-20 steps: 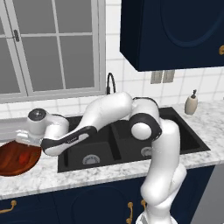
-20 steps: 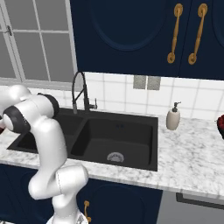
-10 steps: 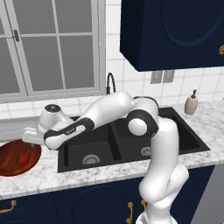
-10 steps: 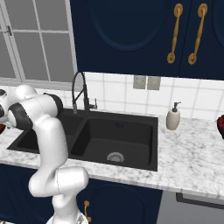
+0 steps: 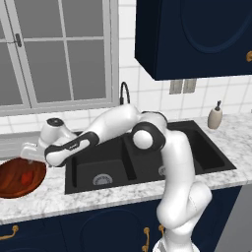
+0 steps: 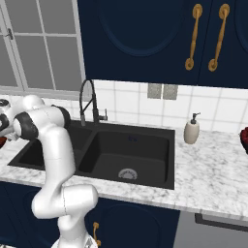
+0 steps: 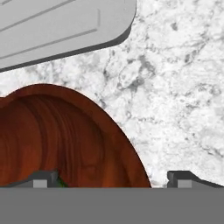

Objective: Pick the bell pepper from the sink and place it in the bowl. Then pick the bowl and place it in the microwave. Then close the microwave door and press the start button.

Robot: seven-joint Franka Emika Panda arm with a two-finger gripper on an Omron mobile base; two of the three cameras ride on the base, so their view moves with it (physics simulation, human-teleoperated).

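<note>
The wooden bowl (image 5: 15, 179) stands on the counter left of the black sink (image 5: 142, 162). Inside it lies the small red bell pepper (image 5: 27, 178). My gripper (image 5: 25, 158) hovers just above the bowl's right side, pointing down. In the hand view the bowl (image 7: 65, 135) takes up the lower left, and my gripper (image 7: 112, 179) is open: one fingertip (image 7: 43, 178) is over the bowl's inside, the other over the marble outside the rim. A speck of green shows beside the left tip. The microwave and its door are out of view.
A grey ribbed tray (image 7: 57, 26) lies on the counter just beyond the bowl. The black gooseneck faucet (image 5: 125, 93) rises behind the sink. A soap dispenser (image 6: 192, 130) stands on the right counter, and a dark red object (image 6: 244, 140) sits at the far right edge.
The hand has shifted a little to the right over the bowl, from its middle toward the right rim. The bowl and the pepper have not moved.
</note>
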